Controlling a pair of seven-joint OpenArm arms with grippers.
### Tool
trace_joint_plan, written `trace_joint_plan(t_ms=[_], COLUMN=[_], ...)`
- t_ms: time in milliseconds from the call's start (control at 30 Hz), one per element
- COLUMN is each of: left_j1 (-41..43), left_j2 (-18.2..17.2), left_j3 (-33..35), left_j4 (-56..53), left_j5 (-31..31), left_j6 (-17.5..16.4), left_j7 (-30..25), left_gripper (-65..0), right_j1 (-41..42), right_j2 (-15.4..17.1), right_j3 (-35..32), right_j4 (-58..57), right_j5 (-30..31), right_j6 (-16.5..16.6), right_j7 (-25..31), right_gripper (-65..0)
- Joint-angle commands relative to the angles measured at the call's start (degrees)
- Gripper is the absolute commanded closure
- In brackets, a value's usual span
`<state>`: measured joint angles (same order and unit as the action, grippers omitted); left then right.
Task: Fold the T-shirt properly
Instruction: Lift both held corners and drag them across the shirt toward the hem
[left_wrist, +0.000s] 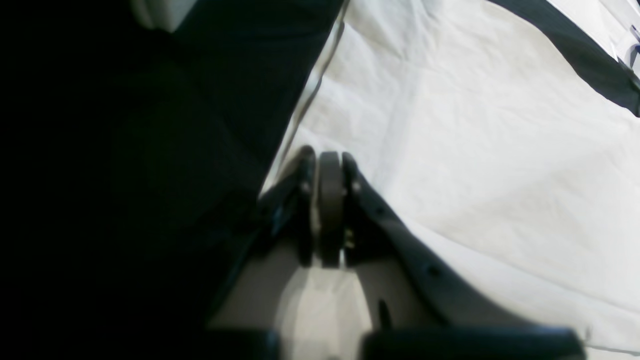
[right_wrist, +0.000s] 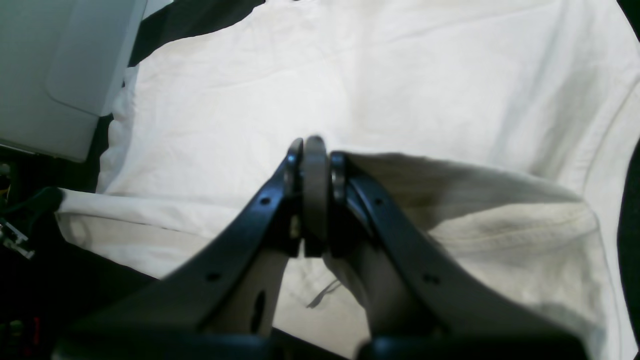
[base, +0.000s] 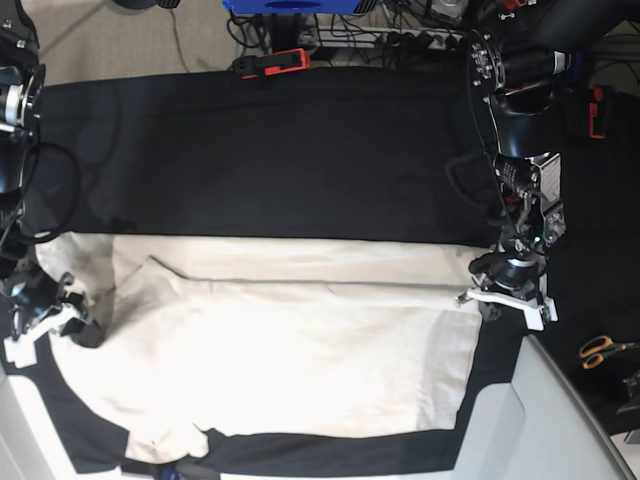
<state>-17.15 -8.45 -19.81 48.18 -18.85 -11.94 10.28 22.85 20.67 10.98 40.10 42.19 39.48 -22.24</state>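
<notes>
The cream T-shirt (base: 300, 350) lies spread on the black table cloth (base: 300, 150), its far edge turned over in a long flat fold. My left gripper (base: 500, 290) sits at the shirt's right edge; in the left wrist view the left gripper (left_wrist: 330, 162) is shut on the hem of the T-shirt (left_wrist: 475, 150). My right gripper (base: 45, 315) is at the shirt's left edge; in the right wrist view the right gripper (right_wrist: 315, 145) is shut on a raised flap of the T-shirt (right_wrist: 350, 75) that drapes to its right.
Orange-handled scissors (base: 600, 350) lie off the cloth at the right. A pale grey surface (base: 545, 420) borders the cloth at the bottom right, and a white panel (right_wrist: 60, 65) stands close to the right gripper. A red and black clamp (base: 275, 62) lies beyond the far edge.
</notes>
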Motion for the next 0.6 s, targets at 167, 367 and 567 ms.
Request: trace_joint_plan(t_ms=[167, 367, 567], left_j1=[-1.5, -1.6, -2.3], left_j2=[-0.7, -0.7, -0.7], left_j3=[0.1, -0.2, -0.6], left_j4=[0.8, 0.8, 1.1], left_j5=[-0.4, -0.4, -0.8], left_j6=[-0.1, 0.0, 0.0], left_j7=[-1.5, -1.5, -1.6], left_gripper=[0.0, 0.0, -37.8], right_j1=[1.7, 1.7, 1.5], right_j2=[1.0, 1.0, 1.0], right_j3=[0.6, 0.8, 0.8], right_j4=[0.7, 0.7, 0.7], right_j5=[1.3, 1.3, 1.8], right_j6=[0.5, 0.5, 0.5], right_j7=[1.6, 3.9, 3.9], right_gripper=[-0.8, -10.2, -40.5])
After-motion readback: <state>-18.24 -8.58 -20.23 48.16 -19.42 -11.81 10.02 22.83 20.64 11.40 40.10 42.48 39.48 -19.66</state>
